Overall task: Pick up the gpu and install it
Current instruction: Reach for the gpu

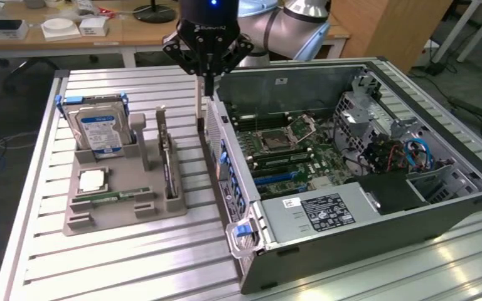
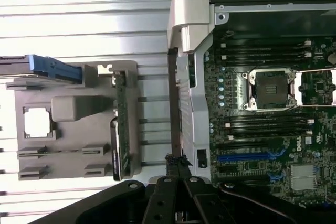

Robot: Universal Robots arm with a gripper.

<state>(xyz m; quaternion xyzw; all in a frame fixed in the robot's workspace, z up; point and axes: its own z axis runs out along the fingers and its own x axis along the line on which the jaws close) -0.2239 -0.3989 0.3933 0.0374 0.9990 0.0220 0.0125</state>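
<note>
The gripper (image 1: 210, 84) (image 2: 177, 162) hangs over the rear edge of the open computer case (image 1: 375, 229), its jaws closed tip to tip and holding nothing. The gpu (image 1: 168, 164) (image 2: 122, 114) stands on edge in a slot of the grey tray (image 1: 123, 216) on the slatted tabletop (image 1: 98, 263), just beside the case. The hard drive (image 1: 98, 128) has a blue-white label. "DELL" is printed on the motherboard (image 2: 262, 129).
</note>
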